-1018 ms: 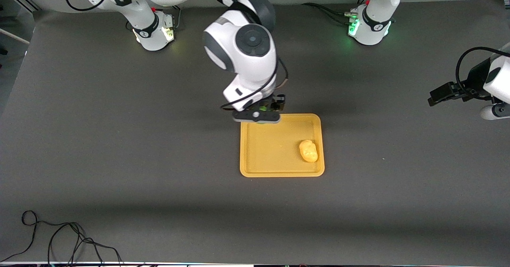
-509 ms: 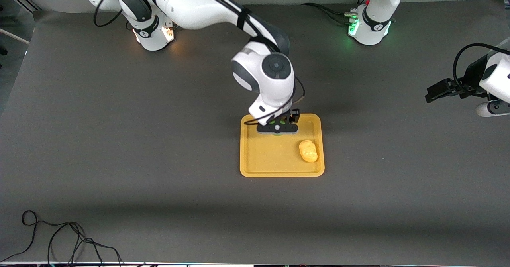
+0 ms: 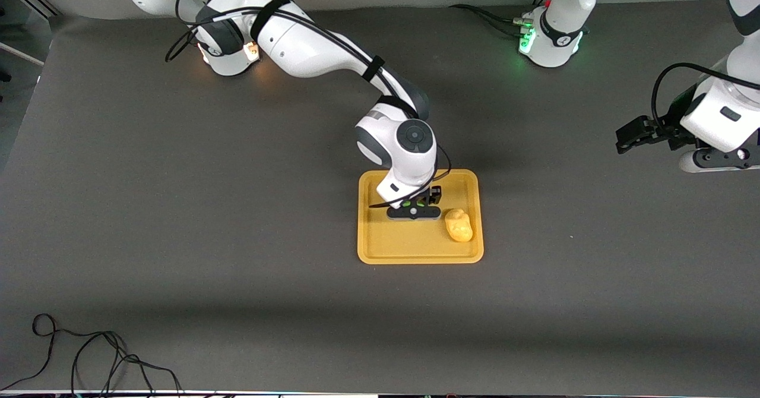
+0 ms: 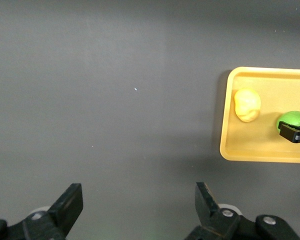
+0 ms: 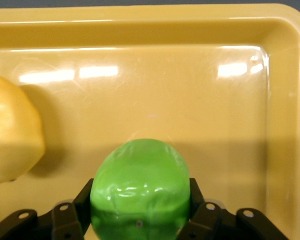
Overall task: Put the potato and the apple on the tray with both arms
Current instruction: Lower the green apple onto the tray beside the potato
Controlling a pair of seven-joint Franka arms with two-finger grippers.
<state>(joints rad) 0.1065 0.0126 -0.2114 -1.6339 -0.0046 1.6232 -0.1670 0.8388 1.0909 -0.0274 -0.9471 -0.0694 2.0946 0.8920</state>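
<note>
The yellow-orange tray (image 3: 371, 249) lies mid-table. The lumpy yellow potato (image 3: 459, 225) rests in it at the left arm's end; it also shows in the left wrist view (image 4: 247, 104) and the right wrist view (image 5: 10, 135). My right gripper (image 3: 414, 210) is low over the tray's middle, shut on the green apple (image 5: 140, 187), beside the potato. The apple shows in the left wrist view (image 4: 292, 120) too. My left gripper (image 4: 138, 202) is open and empty over bare table at the left arm's end, seen in the front view (image 3: 632, 133).
The tray's rim (image 5: 140, 12) runs well clear of the held apple. A black cable (image 3: 89, 356) lies coiled at the near corner of the table toward the right arm's end. The arm bases (image 3: 552, 35) stand along the table's edge farthest from the front camera.
My right gripper has carried the apple from the tray's rim to over its middle and lowered it, close beside the potato. My left arm has drifted slightly toward the tray.
</note>
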